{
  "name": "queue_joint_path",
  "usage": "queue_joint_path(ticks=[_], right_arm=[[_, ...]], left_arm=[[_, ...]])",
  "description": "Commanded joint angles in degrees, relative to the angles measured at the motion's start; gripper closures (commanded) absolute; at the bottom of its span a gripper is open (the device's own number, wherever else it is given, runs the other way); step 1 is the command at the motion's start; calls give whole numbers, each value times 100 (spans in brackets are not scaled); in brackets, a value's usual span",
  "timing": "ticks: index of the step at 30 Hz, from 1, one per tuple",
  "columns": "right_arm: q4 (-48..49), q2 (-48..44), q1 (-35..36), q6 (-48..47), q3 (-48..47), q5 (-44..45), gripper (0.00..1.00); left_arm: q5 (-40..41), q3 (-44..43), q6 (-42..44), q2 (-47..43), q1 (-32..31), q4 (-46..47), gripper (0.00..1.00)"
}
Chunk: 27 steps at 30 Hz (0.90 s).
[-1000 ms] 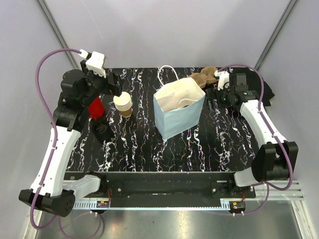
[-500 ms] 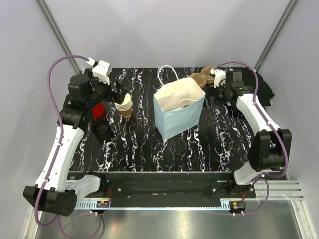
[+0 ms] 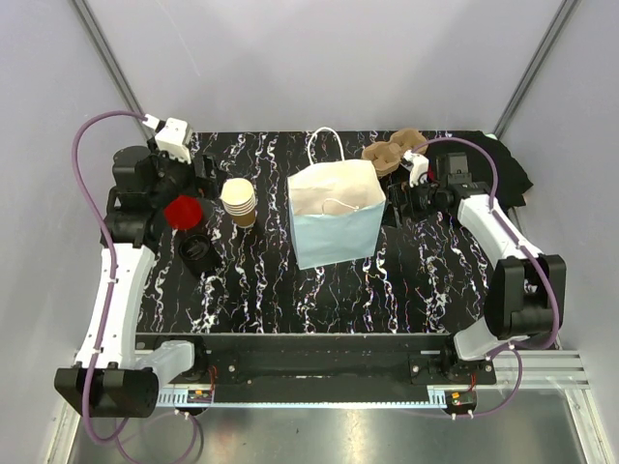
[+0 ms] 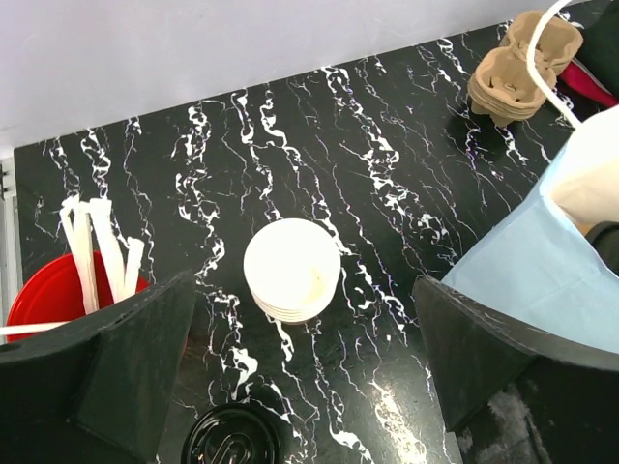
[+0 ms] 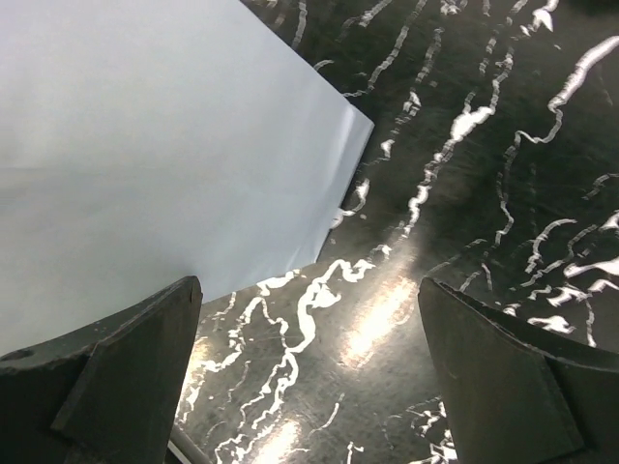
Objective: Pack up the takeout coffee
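The takeout coffee is a black-lidded cup inside the paper bag. A stack of nested tan cups [image 3: 238, 200] with pale insides [image 4: 290, 269] stands at the back left. A black lid [image 3: 198, 250] lies in front of it, also at the wrist view's lower edge [image 4: 232, 437]. My left gripper [image 3: 211, 176] hovers open just left of the stack, with nothing between its fingers [image 4: 309, 387]. My right gripper [image 3: 392, 205] is open beside the right side of the pale-blue paper bag [image 3: 334, 227]. That wrist view shows its jaws wide apart [image 5: 309, 387] over bare table, with the bag's wall [image 5: 164, 145] just ahead.
A red cup [image 3: 184, 211] holding white sticks [image 4: 92, 251] stands left of the stack, under my left wrist. A brown pulp carrier [image 3: 392, 150] [image 4: 522, 58] lies at the back, behind the bag. A dark cloth [image 3: 513, 174] sits at the back right corner.
The bag has shifted left and turned square to the table. My right gripper has followed it leftward. My left gripper has pulled back left, away from the cup stack.
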State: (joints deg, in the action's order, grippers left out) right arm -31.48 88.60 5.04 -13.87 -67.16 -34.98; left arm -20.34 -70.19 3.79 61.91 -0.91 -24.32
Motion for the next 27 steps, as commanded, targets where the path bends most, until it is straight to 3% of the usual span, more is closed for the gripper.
queue_joint_path(ticks=[1, 10, 22, 27], right_arm=[[90, -334, -20, 33, 150, -553, 0], [-103, -334, -12, 139, 186, -862, 0], [-991, -2056, -82, -90, -763, 1834, 0], [-1026, -2557, -91, -151, -1247, 2355, 0]], left_arm=[[-383, 76, -124, -109, 240, 296, 1], [-849, 146, -362, 14, 574, 401, 1], [-1420, -240, -326, 348, 873, -20, 1], [-1447, -512, -327, 489, 1031, -283, 1]])
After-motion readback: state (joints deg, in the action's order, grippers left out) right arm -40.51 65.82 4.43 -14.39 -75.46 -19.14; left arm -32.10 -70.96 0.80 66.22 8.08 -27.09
